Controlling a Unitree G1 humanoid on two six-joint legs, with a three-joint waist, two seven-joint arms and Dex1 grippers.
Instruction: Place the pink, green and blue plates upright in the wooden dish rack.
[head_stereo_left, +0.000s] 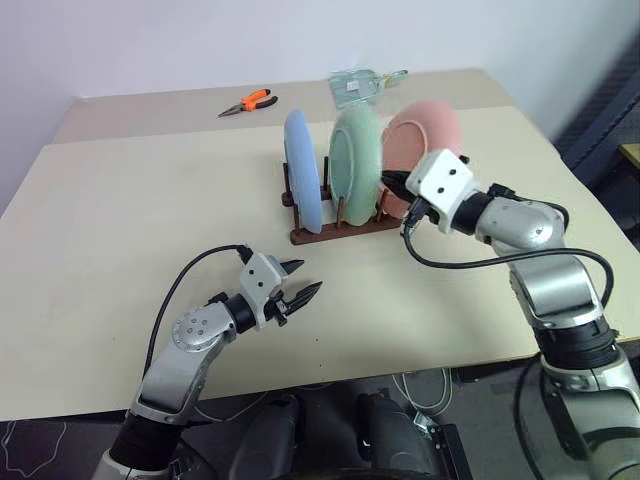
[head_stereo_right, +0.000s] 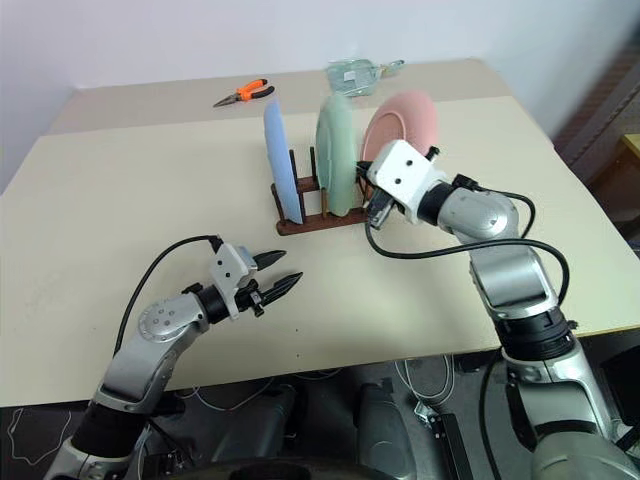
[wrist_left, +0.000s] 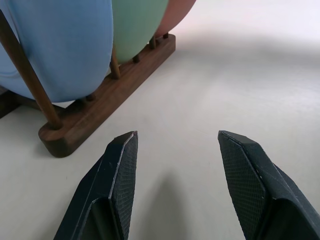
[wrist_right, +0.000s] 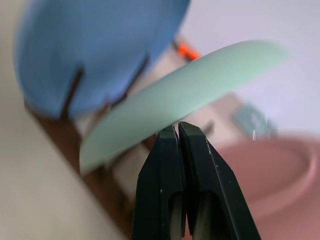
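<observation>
Right gripper (wrist_right: 178, 131): fingers pressed together, empty, tips at the edge of the green plate (head_stereo_left: 356, 165). Left gripper (head_stereo_left: 302, 290): fingers apart, empty, hovering over the table (head_stereo_left: 120, 220) near the front end of the wooden dish rack (head_stereo_left: 330, 232). The blue plate (head_stereo_left: 302, 168), green plate and pink plate (head_stereo_left: 428, 130) all stand upright in the rack. Orange-handled pliers (head_stereo_left: 247, 102) lie at the table's far edge.

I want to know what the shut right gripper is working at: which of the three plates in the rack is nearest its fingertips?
The pale mint green plastic plate, the middle one; the right gripper meets its rim.
</observation>
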